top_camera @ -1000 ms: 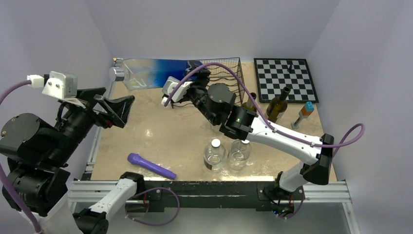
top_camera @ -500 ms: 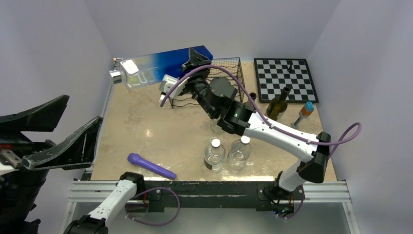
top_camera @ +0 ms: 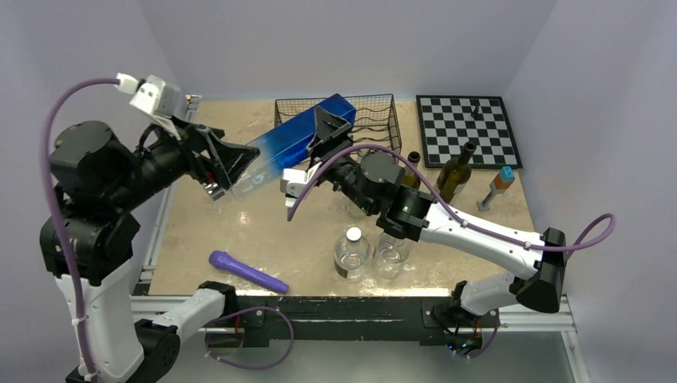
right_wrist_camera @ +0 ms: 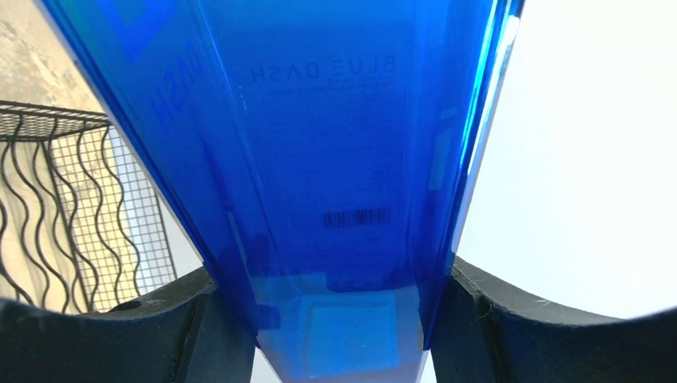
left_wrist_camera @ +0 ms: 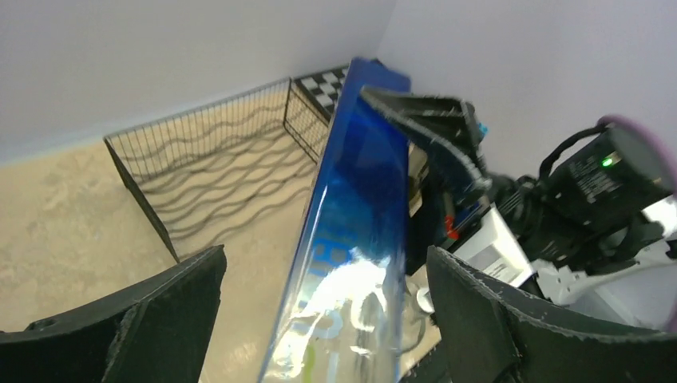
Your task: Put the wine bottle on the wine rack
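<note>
A tall square blue bottle (top_camera: 297,139) with a clear neck end hangs slanted in the air, just in front of the black wire wine rack (top_camera: 375,116). My right gripper (top_camera: 329,129) is shut on the bottle's blue base end; in the right wrist view the bottle (right_wrist_camera: 319,144) fills the space between the fingers (right_wrist_camera: 335,319). My left gripper (top_camera: 229,162) is open, with its jaws on either side of the clear end and not touching it. In the left wrist view (left_wrist_camera: 335,319) the bottle (left_wrist_camera: 359,199) runs up toward the rack (left_wrist_camera: 215,159).
A dark wine bottle (top_camera: 457,171) and a brown bottle (top_camera: 411,165) stand right of the rack, by the chessboard (top_camera: 469,129). A small orange-and-blue capped bottle (top_camera: 499,185) stands far right. Two clear water bottles (top_camera: 352,253) and a purple object (top_camera: 247,271) sit near the front.
My left arm has swung in from the left edge and now brackets the bottle's clear end. My right gripper has tilted the blue bottle nearly in place, neck end down-left.
</note>
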You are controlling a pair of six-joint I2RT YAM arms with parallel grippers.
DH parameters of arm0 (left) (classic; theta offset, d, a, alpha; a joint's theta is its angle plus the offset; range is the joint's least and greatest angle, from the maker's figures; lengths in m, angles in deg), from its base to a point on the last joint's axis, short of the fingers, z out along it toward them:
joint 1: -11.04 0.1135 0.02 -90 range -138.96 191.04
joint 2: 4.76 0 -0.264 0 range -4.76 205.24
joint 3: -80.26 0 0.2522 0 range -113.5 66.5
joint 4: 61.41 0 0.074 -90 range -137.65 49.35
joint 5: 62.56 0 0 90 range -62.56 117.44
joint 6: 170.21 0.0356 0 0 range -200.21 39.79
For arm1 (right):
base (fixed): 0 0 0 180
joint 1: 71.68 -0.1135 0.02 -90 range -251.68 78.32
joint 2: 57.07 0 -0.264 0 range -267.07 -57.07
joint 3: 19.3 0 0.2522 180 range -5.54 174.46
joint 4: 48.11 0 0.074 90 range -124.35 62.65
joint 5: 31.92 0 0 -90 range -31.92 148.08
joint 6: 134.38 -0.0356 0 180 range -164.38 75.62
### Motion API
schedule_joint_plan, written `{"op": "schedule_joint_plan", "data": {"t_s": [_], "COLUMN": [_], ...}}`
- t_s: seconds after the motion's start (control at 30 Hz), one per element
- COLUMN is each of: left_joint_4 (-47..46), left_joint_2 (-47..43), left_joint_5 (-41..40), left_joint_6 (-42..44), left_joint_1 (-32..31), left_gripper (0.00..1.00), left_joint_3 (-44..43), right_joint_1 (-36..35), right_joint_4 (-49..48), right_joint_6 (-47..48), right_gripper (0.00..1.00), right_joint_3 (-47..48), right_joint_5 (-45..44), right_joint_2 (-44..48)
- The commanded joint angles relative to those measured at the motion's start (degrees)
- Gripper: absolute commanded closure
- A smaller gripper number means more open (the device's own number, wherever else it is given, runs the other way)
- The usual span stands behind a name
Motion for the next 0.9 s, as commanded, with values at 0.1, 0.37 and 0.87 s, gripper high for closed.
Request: {"op": "schedule_joint_plan", "data": {"t_s": [0.1,0.37,0.87], "left_joint_4": [2.44,4.12,9.64], "left_joint_2": [-3.37,-2.03,-2.01], "left_joint_5": [10.67,14.36,13.14], "left_joint_6": [7.28,11.67,18.77], "left_joint_1": [-0.09,-0.09,-0.33], "left_gripper": [0.02,0.09,0.16], "left_joint_3": [8.47,11.40,19.50], "right_joint_1": [-0.39,-1.29,-5.77], "right_joint_4": [-9.60,-2.63,13.14], "right_joint_6": [3.54,3.97,2.49], "right_gripper": [1.00,1.00,1.00], "right_joint_3": [1.17,0.56,6.46], "right_joint_5": [3.60,3.70,2.04], "right_joint_2": [7.49,9.09,8.48]}}
